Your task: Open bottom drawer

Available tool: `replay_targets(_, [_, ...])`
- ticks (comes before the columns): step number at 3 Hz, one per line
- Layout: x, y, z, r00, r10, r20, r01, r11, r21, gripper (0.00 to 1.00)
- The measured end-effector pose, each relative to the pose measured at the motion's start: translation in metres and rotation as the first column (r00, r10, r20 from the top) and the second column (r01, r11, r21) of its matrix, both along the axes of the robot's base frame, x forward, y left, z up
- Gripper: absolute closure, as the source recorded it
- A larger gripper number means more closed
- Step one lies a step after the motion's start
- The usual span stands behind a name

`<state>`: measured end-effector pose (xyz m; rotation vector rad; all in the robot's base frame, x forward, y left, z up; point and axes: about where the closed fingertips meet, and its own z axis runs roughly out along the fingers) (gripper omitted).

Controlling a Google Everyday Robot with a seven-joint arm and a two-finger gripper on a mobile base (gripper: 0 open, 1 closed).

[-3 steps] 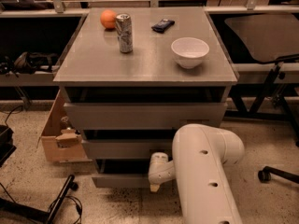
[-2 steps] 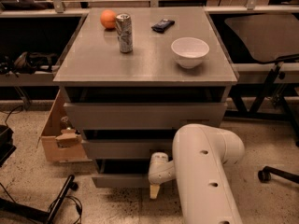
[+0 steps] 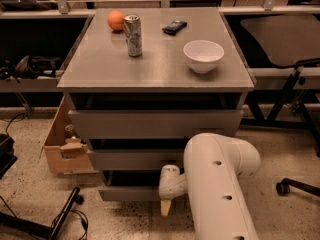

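The grey cabinet (image 3: 155, 79) has three drawers. The bottom drawer (image 3: 127, 193) is the lowest grey front, with a dark gap above it, and it stands out a little from the cabinet. My gripper (image 3: 165, 207) is near the middle of that front, hanging down from the white wrist (image 3: 170, 180), with its tip just below the drawer's lower edge. My big white arm (image 3: 220, 184) covers the right part of the bottom and middle drawers.
The middle drawer (image 3: 135, 159) and top drawer (image 3: 155, 124) fronts are above. On the cabinet top stand a can (image 3: 132, 35), an orange (image 3: 116, 20), a dark object (image 3: 174, 27) and a white bowl (image 3: 203, 55). A cardboard box (image 3: 62, 149) is left, a chair (image 3: 290, 39) right, cables (image 3: 65, 219) lie on the floor.
The gripper's tip has dipped very slightly at the bottom drawer front. The drawer and the things on top stand as before.
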<state>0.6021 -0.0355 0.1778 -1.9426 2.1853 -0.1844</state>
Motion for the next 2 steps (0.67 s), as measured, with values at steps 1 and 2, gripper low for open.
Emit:
replay_targets(1, [-0.052, -0.033, -0.008, 0.9962, -0.057, -0.066, 0.053, 0.997, -0.057, 0.26])
replay_targets(2, [-0.069, -0.047, -0.011, 0.9914, -0.089, -0.096, 0.082, 0.994, -0.078, 0.49])
